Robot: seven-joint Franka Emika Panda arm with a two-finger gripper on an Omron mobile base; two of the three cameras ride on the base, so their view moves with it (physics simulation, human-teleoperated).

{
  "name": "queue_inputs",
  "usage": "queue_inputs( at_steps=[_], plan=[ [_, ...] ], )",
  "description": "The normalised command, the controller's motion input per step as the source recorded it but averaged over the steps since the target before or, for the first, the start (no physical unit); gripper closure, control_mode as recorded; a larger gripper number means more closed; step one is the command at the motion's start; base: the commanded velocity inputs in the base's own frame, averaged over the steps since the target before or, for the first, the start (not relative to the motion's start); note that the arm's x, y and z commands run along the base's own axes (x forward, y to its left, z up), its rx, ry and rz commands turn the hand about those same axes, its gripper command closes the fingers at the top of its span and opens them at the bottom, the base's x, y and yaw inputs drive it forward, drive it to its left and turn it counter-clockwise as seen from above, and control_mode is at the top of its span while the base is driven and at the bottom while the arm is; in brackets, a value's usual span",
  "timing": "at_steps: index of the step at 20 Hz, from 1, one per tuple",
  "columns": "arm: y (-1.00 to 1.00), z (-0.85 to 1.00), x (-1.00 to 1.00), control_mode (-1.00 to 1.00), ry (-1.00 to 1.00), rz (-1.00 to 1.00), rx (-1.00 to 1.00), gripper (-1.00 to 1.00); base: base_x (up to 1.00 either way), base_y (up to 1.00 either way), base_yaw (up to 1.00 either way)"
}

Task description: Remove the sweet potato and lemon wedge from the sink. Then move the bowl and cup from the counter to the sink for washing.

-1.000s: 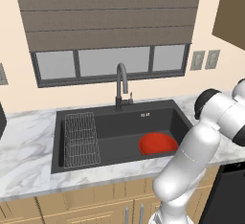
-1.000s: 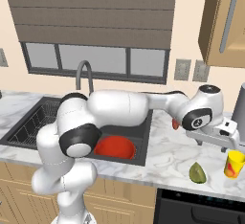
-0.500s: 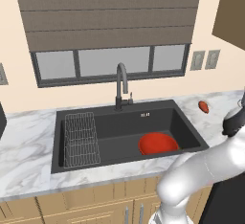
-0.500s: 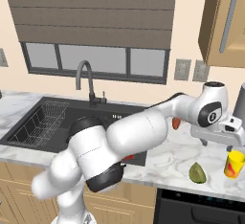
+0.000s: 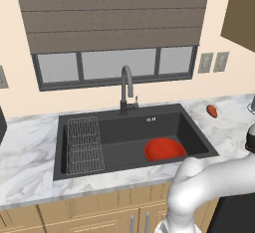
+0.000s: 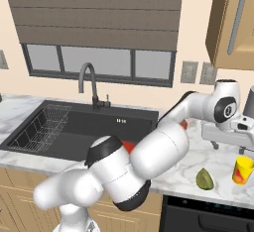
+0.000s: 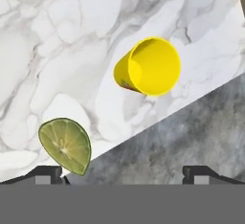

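The yellow cup [image 6: 243,170] [image 7: 150,67] stands on the marble counter near its right front corner. The lemon wedge [image 6: 204,179] [image 7: 66,144] lies on the counter just left of it. My gripper [image 6: 229,147] [image 7: 123,175] hangs open above the cup with nothing between its fingers. Further back on the counter, right of the sink [image 5: 60,127], rests the sweet potato [image 5: 212,111] [image 6: 184,124], half hidden by my arm in the right base view. The red bowl [image 5: 164,150] [image 6: 128,146] sits in the sink's right half.
A wire rack [image 5: 84,145] fills the sink's left side, and a dark arched faucet [image 5: 127,90] rises behind the basin. The counter's front edge runs close to the cup and wedge. A wall cabinet [image 6: 233,23] hangs above the right counter.
My arm has swung further right, carrying the hand over the counter's right end and above the cup. The jaws stayed open. Bowl, wedge and cup have not moved.
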Motion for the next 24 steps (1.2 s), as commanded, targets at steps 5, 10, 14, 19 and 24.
queue_inputs(
  at_steps=[5, 10, 14, 19, 24],
  plan=[
    [-0.01, 0.04, 0.00, -1.00, 0.09, 0.00, 0.00, -1.00, 0.00, 0.00, 0.00],
    [-0.01, 0.00, 0.00, -1.00, 0.08, 0.00, 0.03, -1.00, 0.00, 0.00, 0.00],
    [-0.02, 0.00, 0.00, -1.00, 0.08, 0.00, 0.05, -1.00, 0.00, 0.00, 0.00],
    [-0.01, 0.00, 0.00, -1.00, 0.08, 0.00, 0.08, -1.00, 0.00, 0.00, 0.00],
    [-0.02, 0.00, 0.00, -1.00, 0.08, 0.00, 0.08, -1.00, 0.00, 0.00, 0.00]
  ],
)
